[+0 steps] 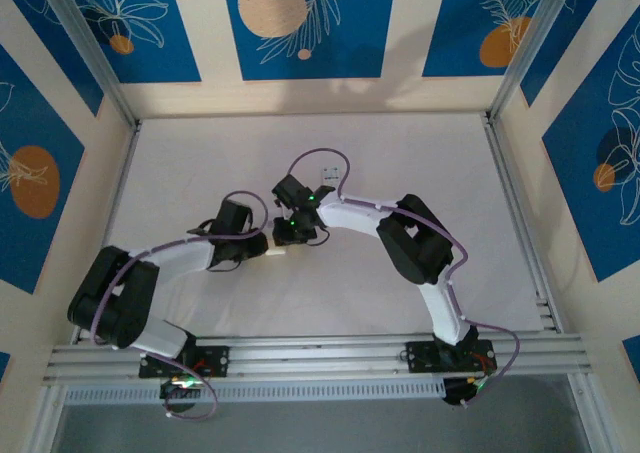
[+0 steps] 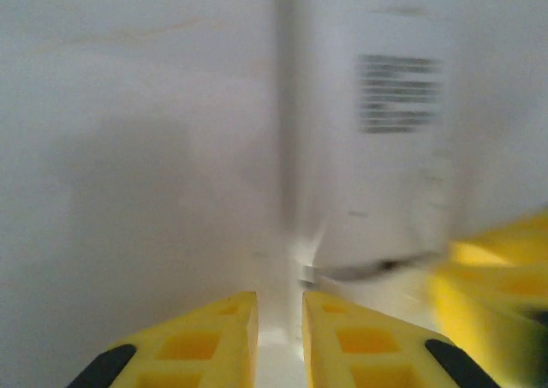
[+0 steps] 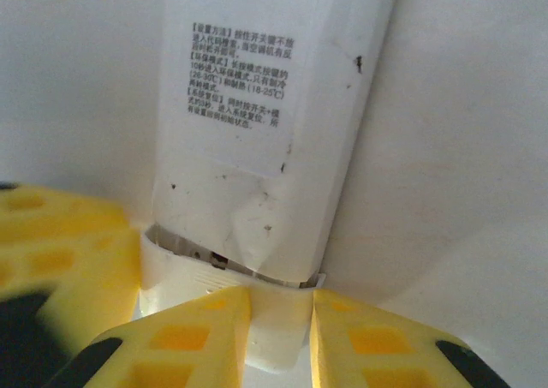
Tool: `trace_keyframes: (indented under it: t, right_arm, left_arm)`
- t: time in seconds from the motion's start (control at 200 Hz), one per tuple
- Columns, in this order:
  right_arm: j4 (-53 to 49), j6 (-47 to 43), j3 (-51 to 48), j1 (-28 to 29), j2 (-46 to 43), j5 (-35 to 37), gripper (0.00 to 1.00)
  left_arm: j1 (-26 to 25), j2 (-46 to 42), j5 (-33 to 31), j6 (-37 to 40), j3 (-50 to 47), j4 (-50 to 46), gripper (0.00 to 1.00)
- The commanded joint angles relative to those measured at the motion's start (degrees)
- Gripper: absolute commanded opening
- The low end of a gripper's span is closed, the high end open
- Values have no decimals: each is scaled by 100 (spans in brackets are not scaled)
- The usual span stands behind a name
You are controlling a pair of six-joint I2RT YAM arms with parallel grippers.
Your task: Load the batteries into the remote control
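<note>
The right gripper (image 3: 281, 337) is partly open over the near end of the white remote control (image 3: 265, 105), label side up, around the middle of the desk (image 1: 200, 163). The left gripper (image 2: 280, 341) is just beside that same end. Its yellow fingers are close together, but it is too blurry to tell if they pinch anything.

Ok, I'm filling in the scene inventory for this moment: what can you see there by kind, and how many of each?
remote control: 1
grippers: 2, the left gripper and the right gripper
Total: 3
</note>
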Motion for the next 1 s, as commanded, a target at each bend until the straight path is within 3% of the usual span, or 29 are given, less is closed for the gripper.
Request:
trace_keyframes:
  t: [0.0,0.095,0.27,0.365,0.485,0.665,0.85,0.995]
  right_arm:
    - [1504,370,-129,285,372,-1384,25]
    - [2054,789,-326,319,463,-1695,25]
    - [1510,734,-288,266,452,-1203,25]
    - [1237,600,-289,143,87,-1056,30]
    - [910,394,-171,-18,-446,-993,38]
    - [884,424,-424,-366,-1193,-1001,43]
    - [1167,574,-1376,-900,-2079,-786,44]
    - [1271,587,-2105,-1308,-2683,-785,48]
  left_arm:
    - [10,520,-581,-306,-542,-409,21]
    - [6,667,-408,-276,-602,-146,20]
    - [6,490,-173,-162,-679,105,19]
    - [6,-37,-295,-168,-690,-101,19]
    - [6,-1018,-566,-172,-554,-630,28]
    - [-81,-2005,-695,168,-8,-1423,33]
    - [-617,-1501,-1024,606,790,-1960,40]
    - [-752,-806,-917,976,1127,-2051,58]
